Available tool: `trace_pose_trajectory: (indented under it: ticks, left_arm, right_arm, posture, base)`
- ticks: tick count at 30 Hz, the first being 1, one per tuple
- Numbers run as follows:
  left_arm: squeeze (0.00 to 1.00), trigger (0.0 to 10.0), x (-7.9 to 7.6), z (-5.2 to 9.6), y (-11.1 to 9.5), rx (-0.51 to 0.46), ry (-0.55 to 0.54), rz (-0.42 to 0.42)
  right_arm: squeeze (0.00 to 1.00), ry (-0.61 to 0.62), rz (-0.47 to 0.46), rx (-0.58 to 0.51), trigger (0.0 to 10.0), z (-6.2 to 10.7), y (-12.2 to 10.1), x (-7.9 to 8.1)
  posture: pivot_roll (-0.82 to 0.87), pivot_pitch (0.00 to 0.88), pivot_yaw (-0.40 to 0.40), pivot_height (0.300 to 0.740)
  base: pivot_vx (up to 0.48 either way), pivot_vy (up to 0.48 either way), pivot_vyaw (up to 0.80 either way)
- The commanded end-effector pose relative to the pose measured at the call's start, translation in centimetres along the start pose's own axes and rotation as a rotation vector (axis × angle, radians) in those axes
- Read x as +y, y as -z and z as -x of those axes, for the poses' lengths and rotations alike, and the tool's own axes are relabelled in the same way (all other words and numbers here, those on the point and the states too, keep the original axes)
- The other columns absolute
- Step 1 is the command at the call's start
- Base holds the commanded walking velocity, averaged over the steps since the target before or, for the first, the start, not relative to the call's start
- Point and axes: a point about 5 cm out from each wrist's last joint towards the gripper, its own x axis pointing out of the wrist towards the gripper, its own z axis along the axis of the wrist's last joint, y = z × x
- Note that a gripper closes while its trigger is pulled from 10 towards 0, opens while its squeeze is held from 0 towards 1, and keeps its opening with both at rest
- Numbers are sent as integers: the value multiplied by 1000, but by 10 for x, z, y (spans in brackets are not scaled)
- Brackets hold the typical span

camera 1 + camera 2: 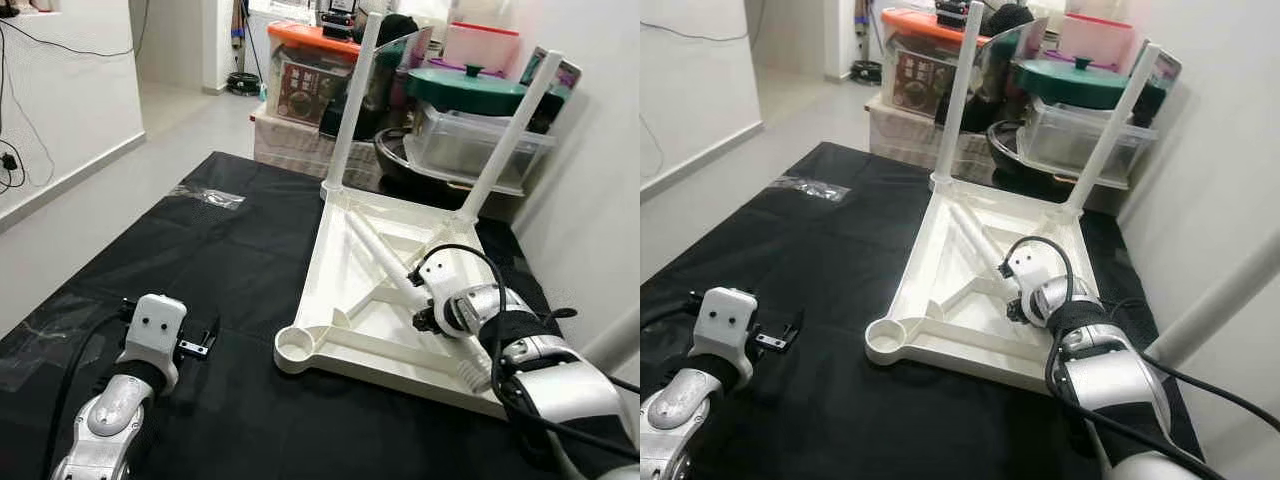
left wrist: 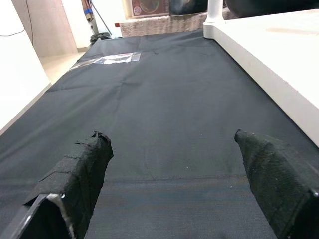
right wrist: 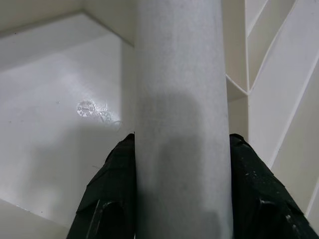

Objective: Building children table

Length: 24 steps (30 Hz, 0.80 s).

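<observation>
White plastic tabletop [image 1: 345, 300], upside down on black cloth [image 1: 200, 260], ribbed underside facing up, toward the right side of the cloth. Two white legs [image 1: 352, 100] already standing in the far corner sockets, the far left one upright, the far right one [image 1: 510, 135] leaning out to the right. Empty round socket [image 1: 293, 346] at the near left corner. Third leg [image 1: 400, 275] lying loose across the underside, running from the far left toward the near right, its ridged end lying just inside the near right corner. Right gripper [image 3: 182, 149] clenched on that leg, a black finger [image 3: 107, 194] pressed against each side of the tube as seen from the right wrist; silver right arm reaching in from the near right over the tabletop. Left gripper [image 2: 174, 159] low over the cloth at the near left, well apart from the tabletop, fingers [image 2: 75, 184] spread wide with nothing between them, tabletop edge just off to its right. Strip of clear plastic [image 1: 208, 196] on the cloth at the far left. Beyond the far edge, stacked storage boxes [image 1: 300, 75], one with an orange lid, and a green-lidded pot [image 1: 465, 88] on a clear tub. White wall along the right.
</observation>
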Motion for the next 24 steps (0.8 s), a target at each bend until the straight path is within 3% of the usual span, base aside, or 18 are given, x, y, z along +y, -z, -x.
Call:
trace_pose_trajectory:
  ticks: [1, 4, 5, 6, 9, 12, 15, 17, 20, 22, 23, 24]
  left_arm:
    - [0, 10000, -1, 0, 4, 28, 12, -20]
    - [0, 10000, -1, 1, 4, 28, 11, -21]
    - [0, 10000, -2, 1, 4, 27, 11, -19]
    - [0, 10000, -2, 1, 4, 26, 12, -16]
    - [0, 10000, -2, 1, 4, 25, 13, -14]
    - [0, 10000, 0, 1, -3, -5, 35, 33]
    - [0, 10000, 0, 1, -5, -19, 52, 56]
    - [0, 10000, -2, 2, -14, -57, 111, 123]
    - [0, 10000, -4, 3, -18, -79, 142, 158]
    - [0, 10000, -8, 6, -30, -134, 215, 281]
    - [0, 10000, -8, 6, -30, -134, 215, 281]
    - [0, 10000, -10, 7, -35, -159, 257, 340]
  right_arm:
    - [0, -34, -26, 57, 0, -9, 20, 7]
    - [0, -44, -61, 14, 0, -7, 12, 8]
    - [0, -118, -135, -131, 0, 2, -20, 13]
    - [0, -161, -166, -186, 0, 7, -33, 17]
    - [0, -195, -178, -226, 0, 11, -42, 19]
    - [0, -435, -222, -505, 0, 49, -102, 37]
    - [0, -512, -228, -581, 0, 63, -118, 43]
    - [0, -602, -239, -705, 0, 84, -140, 54]
    - [0, -627, -244, -748, 0, 90, -146, 60]
    - [0, -684, -253, -809, 0, 95, -155, 86]
    - [0, -684, -253, -809, 0, 95, -155, 86]
    - [0, -717, -262, -825, 0, 95, -157, 104]
  posture:
    - [40, 0, -166, 740]
    - [40, 0, -166, 740]
    - [40, 0, -166, 740]
    - [47, 0, -161, 740]
    - [48, 0, -160, 740]
    - [58, 0, -151, 740]
    - [58, 0, -151, 740]
    - [61, 0, -149, 740]
    - [61, 0, -149, 740]
    - [73, 0, -149, 740]
    - [73, 0, -149, 740]
    - [73, 0, -149, 740]
  base:
    - [0, 0, 0]
    - [0, 0, 0]
    - [0, 0, 0]
    - [0, 0, 0]
    - [0, 0, 0]
    - [0, 0, 0]
    - [0, 0, 0]
    - [0, 0, 0]
    - [0, 0, 0]
    - [0, 0, 0]
    - [0, 0, 0]
    - [0, 0, 0]
